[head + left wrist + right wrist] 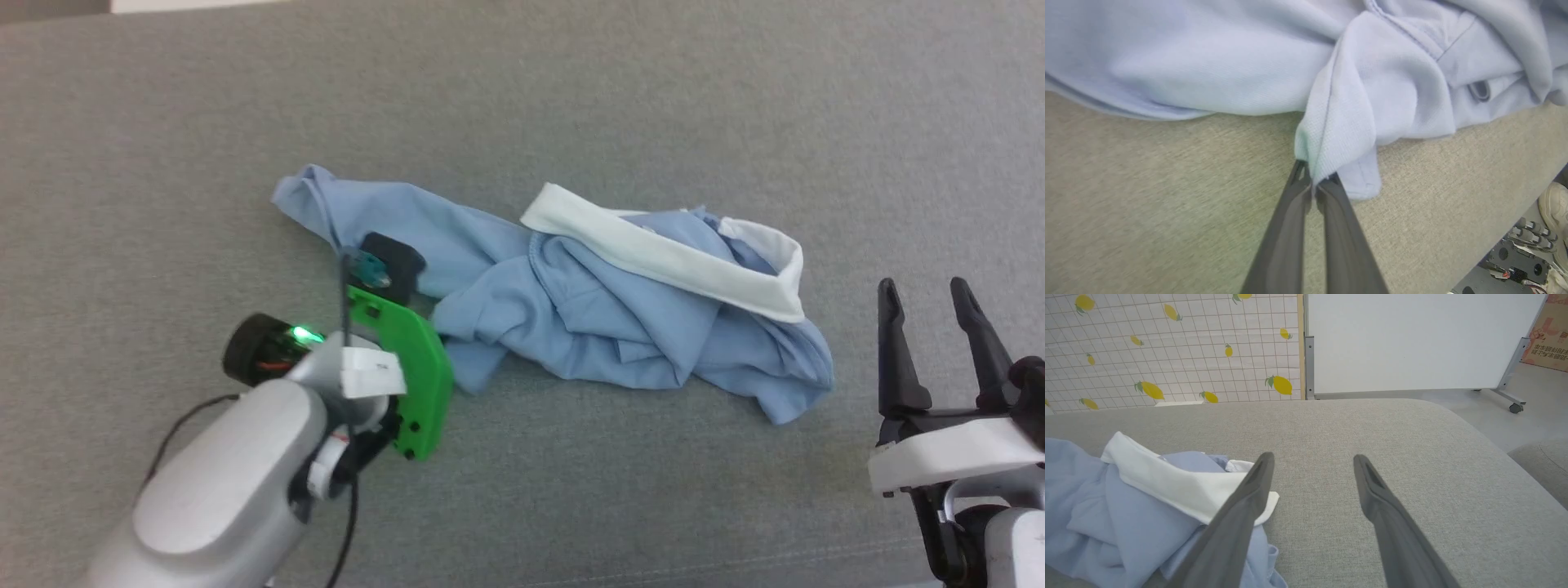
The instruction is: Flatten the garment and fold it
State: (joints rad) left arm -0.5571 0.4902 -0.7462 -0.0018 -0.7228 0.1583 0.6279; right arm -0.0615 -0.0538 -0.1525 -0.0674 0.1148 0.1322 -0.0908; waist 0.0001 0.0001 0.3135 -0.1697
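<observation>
Pinching the garment (1347, 122), left gripper (1316, 179) sits closed.

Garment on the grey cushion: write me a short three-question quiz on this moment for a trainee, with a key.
1. True or false: the left gripper has its jaws shut on a fold of the garment.
2. Pick one. The right gripper is: A) shut on the garment; B) open, holding nothing, beside the garment; C) pressed flat on top of the garment.
3. Fill the gap: the garment lies ___ (crumpled or flat) on the grey cushion.

Key: 1 true; 2 B; 3 crumpled.
</observation>
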